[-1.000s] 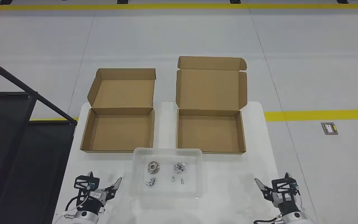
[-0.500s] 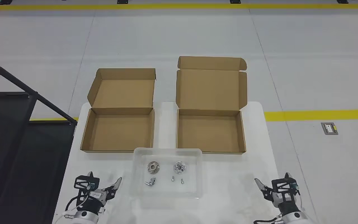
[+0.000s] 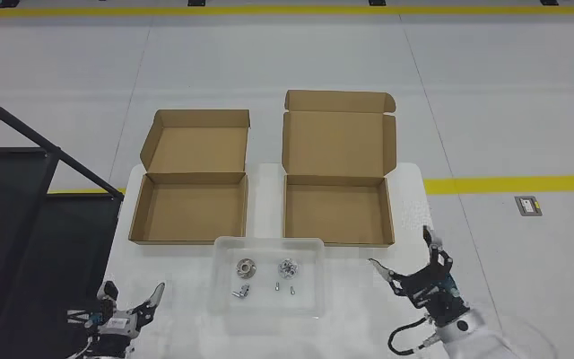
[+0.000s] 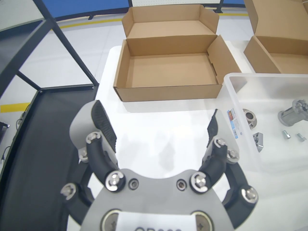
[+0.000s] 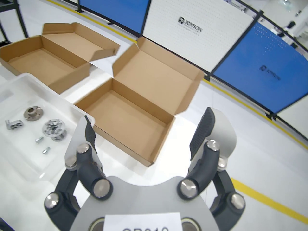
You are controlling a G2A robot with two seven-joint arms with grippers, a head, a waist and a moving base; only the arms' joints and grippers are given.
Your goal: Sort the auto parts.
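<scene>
A clear plastic tray (image 3: 269,242) at the table's front middle holds a round flange (image 3: 245,267), a spoked hub (image 3: 287,267), a small bracket (image 3: 240,291) and two little bolts (image 3: 278,288). My left gripper (image 3: 134,294) hovers open near the front left corner, left of the tray, with nothing between its fingers. My right gripper (image 3: 404,254) is open and empty to the right of the tray, tilted toward the right box. In the right wrist view the hub (image 5: 54,126) and flange (image 5: 33,113) lie beside my open gripper (image 5: 147,115).
Two open cardboard boxes stand behind the tray, the left box (image 3: 188,213) and the right box (image 3: 338,215), lids folded back, nothing inside. A black rack (image 3: 36,224) borders the table's left edge. Bare tabletop lies on both sides of the tray.
My right gripper has moved away from the front edge and leftward, toward the tray and right box. My left gripper has shifted left and back toward the front corner.
</scene>
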